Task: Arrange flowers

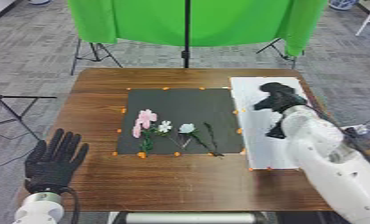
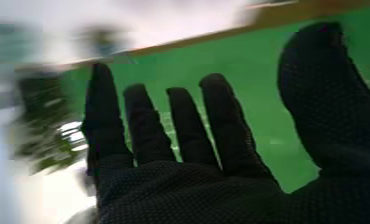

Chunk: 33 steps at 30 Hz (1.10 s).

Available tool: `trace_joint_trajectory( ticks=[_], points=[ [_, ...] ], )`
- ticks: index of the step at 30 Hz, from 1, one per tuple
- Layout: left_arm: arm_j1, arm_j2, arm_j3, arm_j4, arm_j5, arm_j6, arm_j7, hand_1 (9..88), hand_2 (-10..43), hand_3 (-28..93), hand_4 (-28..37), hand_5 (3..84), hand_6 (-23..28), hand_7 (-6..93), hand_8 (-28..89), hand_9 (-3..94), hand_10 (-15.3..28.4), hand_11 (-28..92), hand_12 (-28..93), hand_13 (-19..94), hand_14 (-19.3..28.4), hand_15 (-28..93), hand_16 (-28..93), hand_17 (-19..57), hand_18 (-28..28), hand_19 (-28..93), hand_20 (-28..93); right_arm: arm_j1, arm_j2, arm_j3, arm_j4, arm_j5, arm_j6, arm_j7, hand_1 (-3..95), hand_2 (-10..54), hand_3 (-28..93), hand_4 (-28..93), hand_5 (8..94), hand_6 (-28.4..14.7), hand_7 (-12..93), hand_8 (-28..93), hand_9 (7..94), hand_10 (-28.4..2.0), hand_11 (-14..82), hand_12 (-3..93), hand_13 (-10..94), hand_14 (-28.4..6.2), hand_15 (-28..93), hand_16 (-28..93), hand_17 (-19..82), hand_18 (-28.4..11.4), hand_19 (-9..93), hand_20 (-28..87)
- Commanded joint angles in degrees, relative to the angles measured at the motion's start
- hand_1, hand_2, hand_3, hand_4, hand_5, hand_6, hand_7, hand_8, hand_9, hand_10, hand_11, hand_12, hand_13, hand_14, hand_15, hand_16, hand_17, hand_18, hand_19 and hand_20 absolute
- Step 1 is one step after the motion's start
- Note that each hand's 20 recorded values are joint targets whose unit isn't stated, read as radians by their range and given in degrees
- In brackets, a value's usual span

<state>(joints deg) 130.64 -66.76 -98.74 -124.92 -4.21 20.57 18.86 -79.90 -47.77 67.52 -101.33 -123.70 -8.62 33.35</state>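
Looks part done at least: has flowers (image 1: 146, 118) on black mat (image 1: 183, 104), poss. tweaks left. Has R hand (image 1: 283, 100) open, empty, right of mat; L hand (image 1: 48, 172) ditto, left.

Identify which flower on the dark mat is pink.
The leftmost flower, nearest the left hand, is pink; the small flower and the larger flower to its right are whitish.

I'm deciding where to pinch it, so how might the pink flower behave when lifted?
The pink flower would probably feel head-heavy and could droop if pinched low, since its blooms cluster at one end. It seems unlikely to roll far, as its uneven petals spread over the dark mat. It might nudge the white flower close beside it.
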Motion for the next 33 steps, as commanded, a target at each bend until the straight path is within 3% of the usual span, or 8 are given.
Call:
trace_joint_trajectory(
  ticks=[1,12,15,18,20,21,24,33],
  points=[
    [1.74,-1.17,0.07,0.02,1.40,-3.21,-1.08,28.1,20.3,76,-28.3,47.9,7.0,12.6,-9,40.5,14.6,20,12,31,13.8,37,-5,-4.1,14.1,32,17,1.00,3.73,2.20,7.54,-2.35,2.15,1.84,39.9,-9.5,74,-28,34.1,-3.5,8,-10,24.4,-12.4,4.5,8.5,21,-17.0,2,21,9,-19.9,53,21],
    [-0.05,-0.85,2.48,0.61,1.79,-3.22,-1.40,28.8,19.5,76,-28.3,48.1,6.6,13.2,-9,40.3,14.7,20,13,31,13.8,37,-5,-4.2,14.1,32,17,9.94,2.06,-4.37,17.39,0.38,-0.74,-1.40,48.8,-9.5,71,-28,32.4,0.3,14,-13,26.4,-9.6,8.5,5.8,30,-13.6,5,21,14,-18.4,52,19],
    [-0.75,-1.08,3.37,0.92,1.84,-3.48,-1.99,28.8,19.7,76,-28.3,47.8,7.1,13.2,-9,40.3,14.7,20,12,31,13.8,37,-5,-4.3,14.1,32,17,9.11,1.74,-3.54,17.06,2.46,-4.41,-0.18,51.0,-9.5,73,-28,43.8,1.5,16,-14,39.0,-9.1,9.7,6.1,39,-12.7,10,18,18,-18.5,55,20],
    [-1.01,-0.80,3.64,1.07,1.79,-3.56,-2.36,28.5,20.1,75,-28.3,47.6,7.6,12.8,-9,40.3,14.7,20,12,31,13.9,37,-5,-4.3,14.1,32,18,7.62,2.00,-4.46,16.82,0.44,-0.72,-0.32,54.2,-6.2,75,-28,57.7,1.5,15,-13,55.8,-10.2,11.1,10.5,54,-10.8,17,17,24,-17.4,61,22],
    [-1.24,-0.83,3.52,1.26,1.86,-3.91,-2.96,28.4,20.1,76,-28.3,47.5,7.7,12.6,-9,40.3,14.7,20,12,31,13.9,37,-5,-4.3,14.1,32,18,6.76,2.08,-4.45,16.53,-0.04,0.45,-1.07,59.3,-6.2,70,-28,65.6,1.4,17,-6,67.7,-10.3,9.8,19.9,63,-7.8,22,30,26,-18.0,67,28],
    [-1.31,-0.84,3.49,1.29,1.92,-4.09,-3.00,28.4,20.1,76,-28.3,47.4,7.7,12.4,-9,40.3,14.7,20,12,31,13.9,37,-5,-4.3,14.1,32,18,6.32,2.18,-4.17,15.93,0.42,0.55,-0.92,61.4,-6.9,68,-28,69.9,1.1,18,-3,76.4,-9.8,8.2,30.0,67,-6.8,28,38,26,-18.5,70,32],
    [-1.51,-0.53,3.46,1.30,1.94,-4.28,-3.02,28.3,20.2,76,-28.3,47.3,7.8,12.0,-8,40.1,14.6,20,12,31,13.8,37,-5,-4.4,14.1,32,18,3.30,2.85,-2.20,11.91,-0.31,3.57,-1.73,63.7,-9.1,67,-28,76.3,1.5,20,0,84.1,-9.3,10.2,40.9,70,-6.9,40,43,27,-19.2,72,38],
    [-0.86,-0.83,3.39,1.01,1.63,-3.98,-3.46,28.9,20.0,75,-28.3,47.4,7.1,12.6,-8,40.1,14.6,20,12,31,13.8,37,-5,-4.4,14.1,32,18,1.17,2.46,-5.87,-5.51,-2.93,9.64,-8.53,63.7,-9.5,69,-28,78.7,1.2,20,0,85.8,-10.1,11.7,43.6,70,-8.0,45,43,28,-19.9,73,39]
  ],
)
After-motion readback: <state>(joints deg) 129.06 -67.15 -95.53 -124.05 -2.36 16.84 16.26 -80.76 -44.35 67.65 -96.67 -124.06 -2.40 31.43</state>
